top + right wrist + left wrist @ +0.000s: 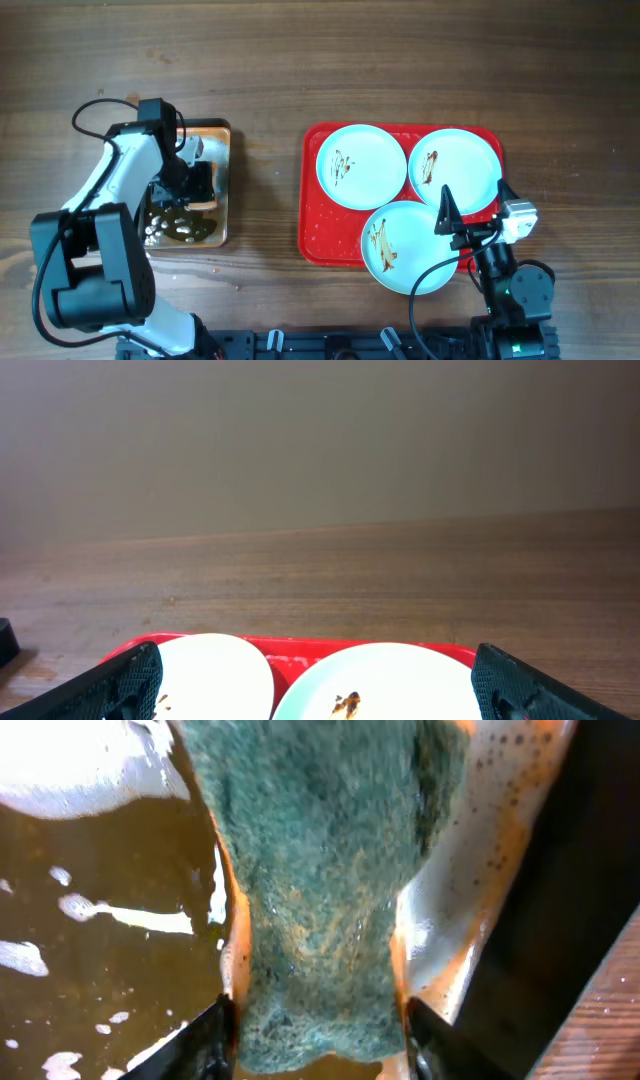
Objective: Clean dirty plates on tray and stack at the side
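Overhead, three smeared plates [361, 166] are seen lying on the red tray [318, 240], with the left gripper [195, 180] positioned over the metal tray [222, 140]. At the left wrist, a green sponge [320, 900] is pinched between the jaws. At the right wrist, the right gripper [315, 660] is held wide open above two plates

— What carries everything here?
— A dark brown wooden table [400, 60], its grain running from side to side.
— And what rests straight on it?
— Two trays, well apart. A red tray [312, 240] with rounded corners lies right of the middle. A smaller metal tray [222, 180], brownish and wet-looking, lies to the left. A strip of wood shows between them.
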